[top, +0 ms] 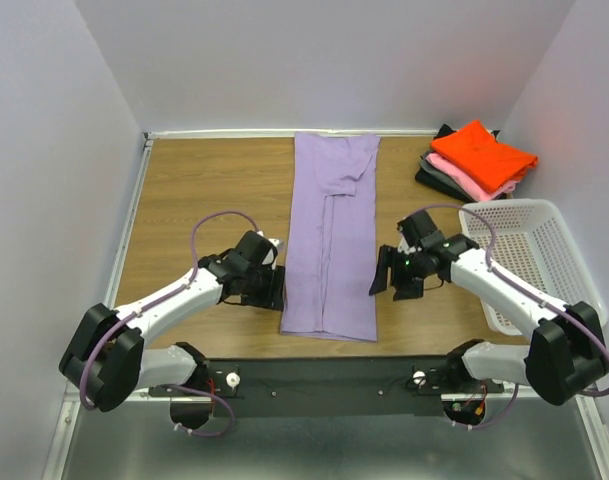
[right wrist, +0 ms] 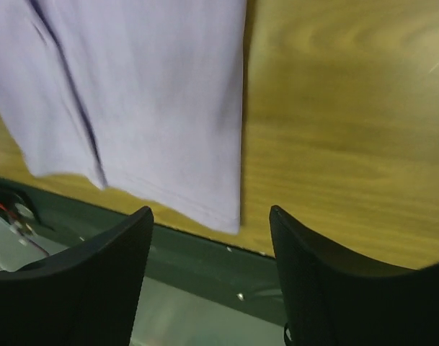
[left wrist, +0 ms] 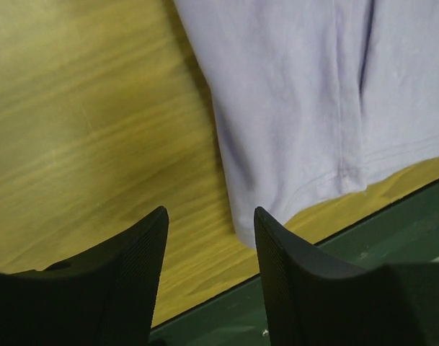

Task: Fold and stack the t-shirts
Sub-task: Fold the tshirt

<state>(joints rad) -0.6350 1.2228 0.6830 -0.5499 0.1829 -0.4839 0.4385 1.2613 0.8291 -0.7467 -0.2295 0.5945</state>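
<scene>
A wooden table [top: 204, 180] with warm brown grain fills the middle of the overhead view; plain pale walls close it in on three sides: a back wall [top: 324, 60], a left wall [top: 44, 200] and a right wall [top: 584, 110]; a thin white strip [top: 224, 133] runs along the table's far edge and down its left side; a dark rail [top: 324, 375] lies along the near edge; nearer than the rail, a dull grey metal surface [top: 324, 445]; the light is soft and even.
</scene>
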